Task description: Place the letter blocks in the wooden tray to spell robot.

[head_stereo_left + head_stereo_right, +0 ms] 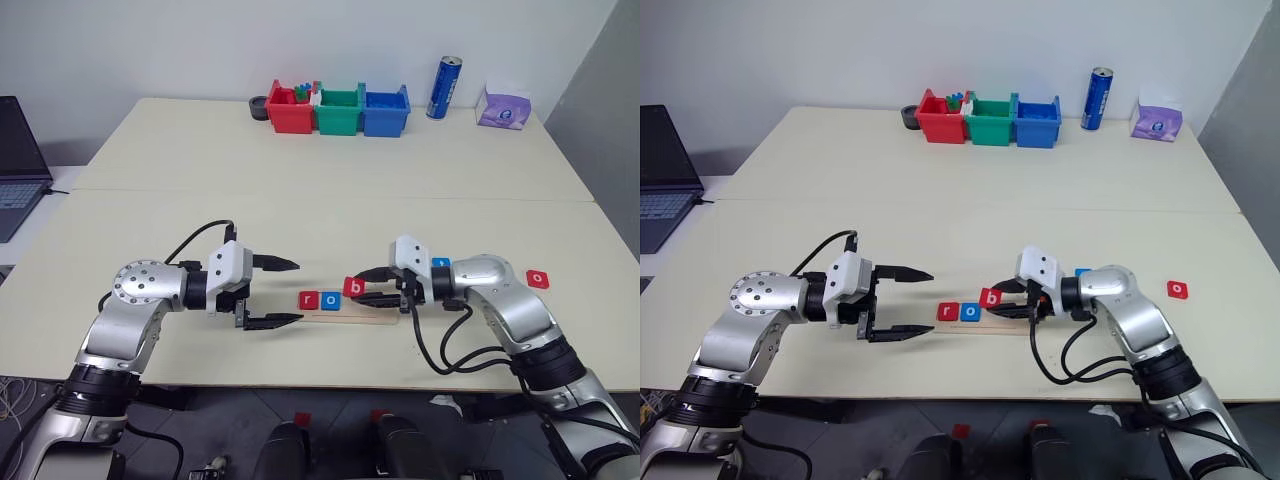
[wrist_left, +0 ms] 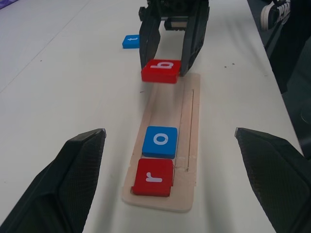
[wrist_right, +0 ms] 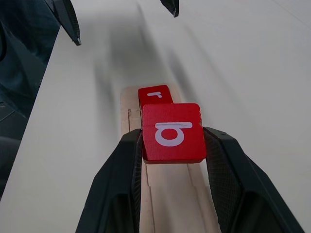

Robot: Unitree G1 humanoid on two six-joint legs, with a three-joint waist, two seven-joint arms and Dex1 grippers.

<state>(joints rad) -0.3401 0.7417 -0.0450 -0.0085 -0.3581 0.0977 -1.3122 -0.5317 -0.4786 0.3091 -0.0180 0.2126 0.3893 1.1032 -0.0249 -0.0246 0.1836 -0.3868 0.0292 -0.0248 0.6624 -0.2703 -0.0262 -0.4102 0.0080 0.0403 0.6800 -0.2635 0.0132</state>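
While right pincer (image 1: 372, 285) pinches red b block (image 1: 355, 287) above wooden tray (image 2: 167, 145), r (image 2: 153, 177) and o (image 2: 160, 141) seated. Left pincer (image 1: 278, 293) spread, idle. Next, likely: lower b beside o.

Red r tile (image 2: 153, 177), blue o tile (image 2: 160, 141), red b tile (image 2: 162, 71), pale wooden tray (image 2: 187, 145), seemingly blue t tile (image 2: 130, 41)

Five letter blocks counted: three red, namely the r block (image 2: 153, 177), the b block (image 2: 162, 71) and an o block (image 1: 538, 278), and two blue, namely an o block (image 2: 161, 141) and the t block (image 2: 130, 41). One wooden tray (image 2: 187, 145); two blocks lie in it, one is between the right gripper (image 2: 167, 63) fingers, and two lie on the table behind that gripper. Three plastic bins: one red bin (image 1: 291, 112), one green bin (image 1: 339, 112), one blue bin (image 1: 385, 112); also one blue can (image 1: 444, 88) and one laptop (image 1: 18, 165).
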